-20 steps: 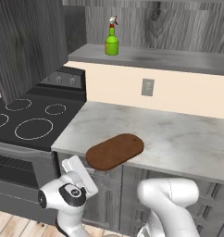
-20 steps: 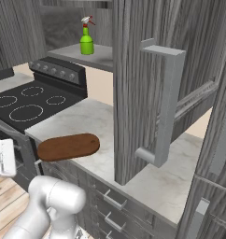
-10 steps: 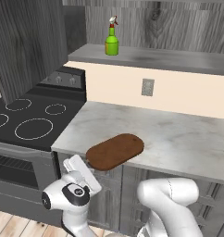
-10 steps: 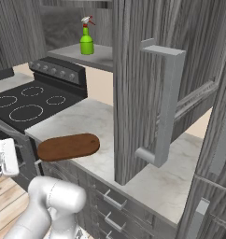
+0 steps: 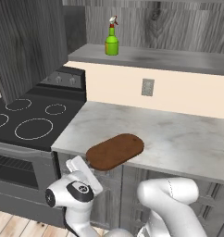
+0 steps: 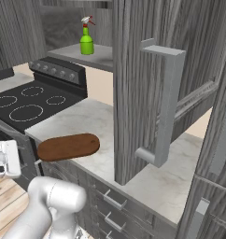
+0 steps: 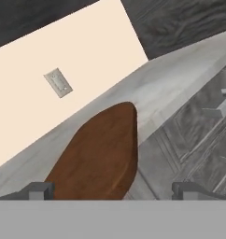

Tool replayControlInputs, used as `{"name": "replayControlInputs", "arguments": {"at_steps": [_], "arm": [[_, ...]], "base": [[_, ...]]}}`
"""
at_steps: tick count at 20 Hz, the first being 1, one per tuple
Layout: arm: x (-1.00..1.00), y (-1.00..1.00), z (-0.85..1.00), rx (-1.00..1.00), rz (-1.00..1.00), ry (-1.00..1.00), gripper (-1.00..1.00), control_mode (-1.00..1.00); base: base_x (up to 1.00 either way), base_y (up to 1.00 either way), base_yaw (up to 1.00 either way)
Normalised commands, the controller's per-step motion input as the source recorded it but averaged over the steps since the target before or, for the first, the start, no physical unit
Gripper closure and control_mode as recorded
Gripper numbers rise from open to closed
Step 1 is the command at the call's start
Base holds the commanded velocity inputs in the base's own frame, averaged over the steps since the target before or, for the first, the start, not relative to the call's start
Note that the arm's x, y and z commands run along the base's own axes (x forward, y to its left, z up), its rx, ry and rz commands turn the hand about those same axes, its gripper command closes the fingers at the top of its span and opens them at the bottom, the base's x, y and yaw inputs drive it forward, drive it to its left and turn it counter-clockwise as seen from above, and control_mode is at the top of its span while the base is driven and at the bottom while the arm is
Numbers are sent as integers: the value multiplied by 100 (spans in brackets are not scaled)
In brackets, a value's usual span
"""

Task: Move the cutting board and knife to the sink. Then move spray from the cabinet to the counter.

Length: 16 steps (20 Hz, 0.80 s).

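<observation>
We find the cutting board (image 5: pixel 115 151) lying flat on the counter (image 5: pixel 178 139), near its front edge, with one rounded end overhanging that edge above the grey drawer fronts (image 6: pixel 110 200). In the hand view the board (image 7: pixel 98 158) lies directly ahead of the gripper (image 7: pixel 112 190), between the two fingertips (image 7: pixel 38 190), which stand far apart at either side of the frame. The jaws are spread wide and hold nothing; we see no contact with the board. From the left base camera the hand sits low in front of the counter, below and just short of the board's overhanging end.

We note the spray (image 5: pixel 111 42) standing upright on the light grey shelf of the cabinet (image 5: pixel 155 58), well apart from the board. The right base camera shows the same bottle (image 6: pixel 86 40) to the left of the open cabinet door (image 6: pixel 147 88). The black stovetop (image 5: pixel 30 115) adjoins the counter on the left. An outlet plate (image 5: pixel 147 87) sits on the cream wall above the counter.
</observation>
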Motion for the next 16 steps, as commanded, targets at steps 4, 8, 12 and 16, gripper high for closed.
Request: {"name": "replayControlInputs", "arguments": {"at_steps": [4, 8, 12, 16], "arm": [[0, -12, -2, 11, 0, -4, -100, -100], [-1, -4, -11, 13, 0, -8, -100, -100], [0, 0, -22, 14, 0, -10, -100, -100], [0, 0, -29, 16, -5, -12, -100, -100]], "base": [[0, 0, 0], [0, 0, 0], [0, 0, 0], [0, 0, 0]]}}
